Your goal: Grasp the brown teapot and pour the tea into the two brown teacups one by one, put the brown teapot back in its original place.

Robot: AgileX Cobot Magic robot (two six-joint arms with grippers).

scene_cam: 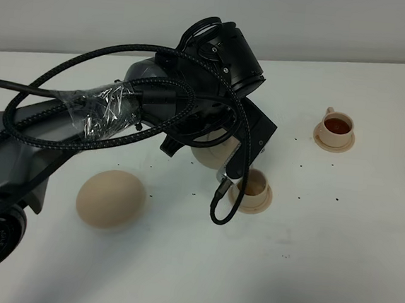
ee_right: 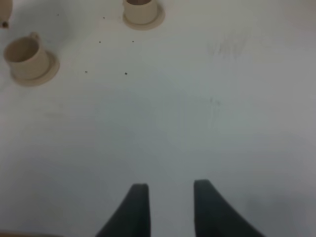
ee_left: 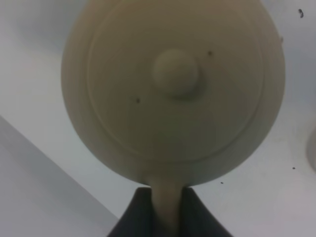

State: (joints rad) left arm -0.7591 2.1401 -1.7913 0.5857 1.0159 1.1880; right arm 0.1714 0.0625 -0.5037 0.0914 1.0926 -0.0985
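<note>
Toward the middle of the desk (scene_cam: 335,262), we see the left arm (scene_cam: 157,105) stretched across with the brown teapot (scene_cam: 213,154) beneath it, most of the pot hidden by the arm. The left pincer (ee_left: 167,212) is pinching the teapot's loop handle (ee_left: 165,195), one dark finger on each side. That wrist view looks onto the round lid (ee_left: 173,128) and its knob (ee_left: 176,73). The pot is held just beside the nearer teacup (scene_cam: 255,184), which stands on its small saucer (scene_cam: 251,202); we cannot tell whether anything is flowing. The farther teacup (scene_cam: 337,126), on a matching saucer (scene_cam: 333,142), holds reddish-brown liquid. The wide saucer (scene_cam: 111,199) lies on the desk well apart from the pot, on the left of the high view. The right pincer (ee_right: 168,202) hangs spread above the desk, with both cups some way beyond its fingers.
</note>
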